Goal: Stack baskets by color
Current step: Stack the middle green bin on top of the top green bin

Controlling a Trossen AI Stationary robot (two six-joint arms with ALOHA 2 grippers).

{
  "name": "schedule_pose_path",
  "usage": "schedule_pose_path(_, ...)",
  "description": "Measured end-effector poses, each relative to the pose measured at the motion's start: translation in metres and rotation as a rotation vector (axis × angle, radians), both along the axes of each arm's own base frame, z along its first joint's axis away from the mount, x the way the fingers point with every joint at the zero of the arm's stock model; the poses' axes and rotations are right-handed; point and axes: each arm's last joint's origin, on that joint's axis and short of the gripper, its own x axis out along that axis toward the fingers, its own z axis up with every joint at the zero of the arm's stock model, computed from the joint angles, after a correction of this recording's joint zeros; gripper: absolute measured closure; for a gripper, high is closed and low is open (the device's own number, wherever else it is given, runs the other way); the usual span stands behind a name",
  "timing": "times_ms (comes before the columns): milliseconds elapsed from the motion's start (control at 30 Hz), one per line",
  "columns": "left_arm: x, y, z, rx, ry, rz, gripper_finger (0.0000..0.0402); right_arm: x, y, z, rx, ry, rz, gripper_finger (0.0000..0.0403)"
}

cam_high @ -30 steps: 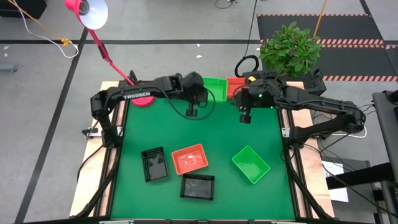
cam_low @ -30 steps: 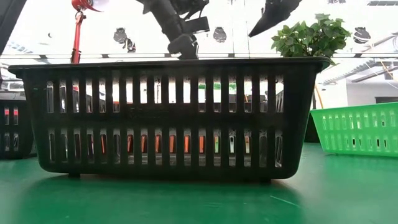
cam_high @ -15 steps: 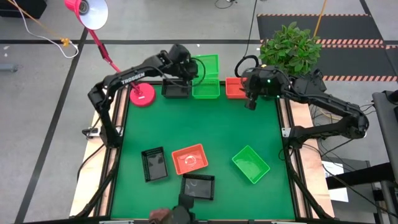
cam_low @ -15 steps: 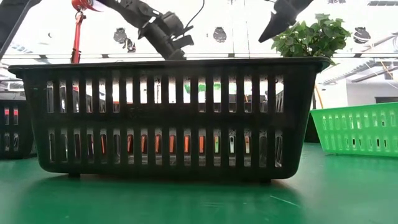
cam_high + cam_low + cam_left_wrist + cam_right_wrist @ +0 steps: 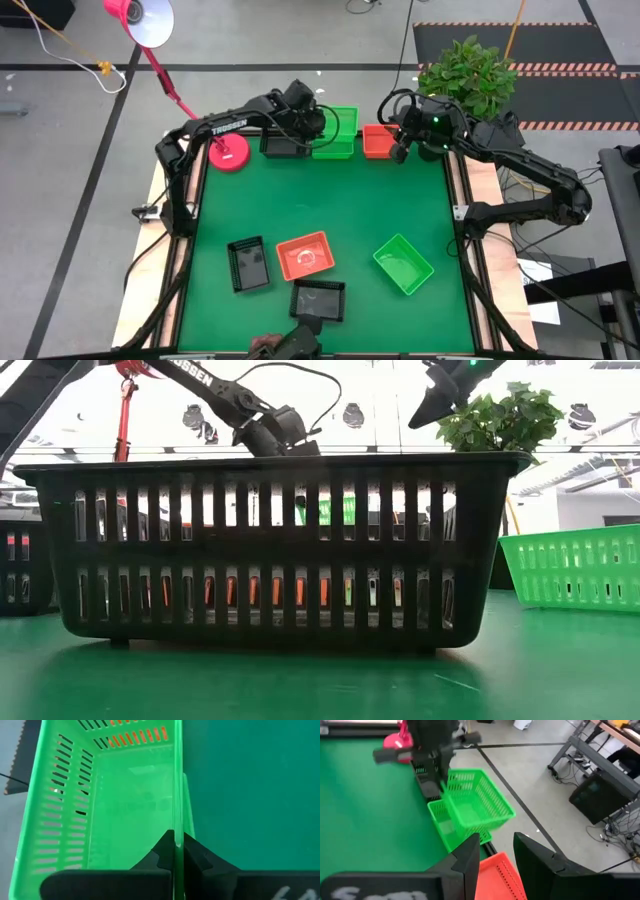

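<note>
Pinching the thin wall of a green basket at the table's far edge, the left gripper suits this light, springy plastic, while the right gripper hovers parted above the orange-red basket.

High view slanting down; low view at table height; both share black basket.

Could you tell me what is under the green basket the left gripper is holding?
Another green basket sits beneath the held green basket pinched by the left gripper; its floor is covered.
</note>
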Motion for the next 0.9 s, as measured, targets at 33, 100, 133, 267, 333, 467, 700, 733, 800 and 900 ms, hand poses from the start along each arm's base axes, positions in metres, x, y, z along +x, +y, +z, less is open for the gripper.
schedule_pose_path(33, 0.002, -0.001, -0.001, 0.000, 0.000, -0.004, 0.0389, 0.001, 0.000, -0.001, 0.006, -0.013, -0.006, 0.0287)
schedule_pose_path(100, 0.006, -0.003, -0.004, 0.002, -0.003, -0.013, 0.0393, 0.002, -0.001, -0.003, 0.019, -0.040, -0.019, 0.0287)
schedule_pose_path(133, 0.008, -0.004, -0.006, 0.001, -0.006, -0.015, 0.0396, 0.003, -0.001, -0.004, 0.025, -0.053, -0.025, 0.0287)
schedule_pose_path(267, 0.015, -0.005, -0.017, -0.017, 0.011, -0.002, 0.0390, 0.004, -0.002, -0.005, 0.051, -0.097, -0.047, 0.0287)
schedule_pose_path(333, 0.015, -0.005, -0.021, -0.026, 0.030, 0.001, 0.0390, 0.004, -0.002, -0.005, 0.051, -0.103, -0.049, 0.0287)
schedule_pose_path(467, 0.019, -0.005, -0.032, -0.033, 0.054, 0.000, 0.0396, 0.005, -0.003, -0.004, 0.041, -0.120, -0.047, 0.0287)
schedule_pose_path(700, 0.021, -0.002, -0.035, -0.014, 0.061, 0.026, 0.0396, 0.005, -0.003, -0.004, 0.040, -0.119, -0.047, 0.0287)
schedule_pose_path(733, 0.020, -0.002, -0.035, -0.017, 0.063, 0.030, 0.0396, 0.005, -0.003, -0.004, 0.040, -0.119, -0.047, 0.0287)
schedule_pose_path(800, 0.018, 0.000, -0.035, -0.020, 0.065, 0.044, 0.0393, 0.005, -0.003, -0.004, 0.038, -0.117, -0.046, 0.0287)
schedule_pose_path(900, 0.016, 0.003, -0.037, -0.020, 0.066, 0.051, 0.0389, 0.005, -0.003, -0.004, 0.018, -0.104, -0.044, 0.0287)
